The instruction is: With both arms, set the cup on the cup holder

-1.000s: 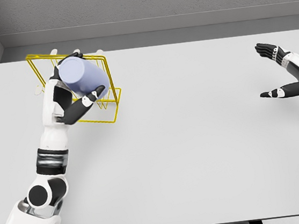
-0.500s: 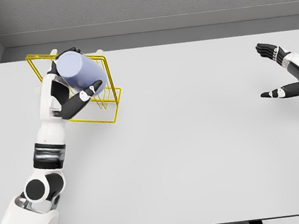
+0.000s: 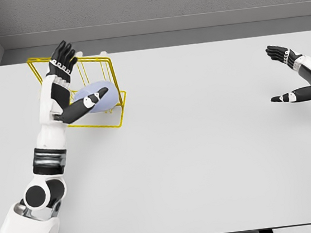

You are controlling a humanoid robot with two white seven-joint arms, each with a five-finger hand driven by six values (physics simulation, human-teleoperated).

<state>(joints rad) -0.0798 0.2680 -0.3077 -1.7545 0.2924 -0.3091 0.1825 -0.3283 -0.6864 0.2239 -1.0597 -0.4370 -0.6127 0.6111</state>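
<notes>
Cup (image 3: 98, 98) lies on its side inside the yellow wire holder (image 3: 113, 76), we see from the head view. Our left hand (image 3: 67, 84) is spread over the holder, holding nothing; our right hand (image 3: 296, 75) hangs splayed well apart from it above the tabletop (image 3: 203, 144).

The yellow wire rack (image 3: 113, 93) stands at the far left of the table (image 3: 205, 156) and blocks that corner. The cup (image 3: 98, 98) lies inside it, with the left hand (image 3: 64, 76) spread open around it. The right hand (image 3: 294, 75) hangs open at the far right. Between them the table gives wide room to pass.
</notes>
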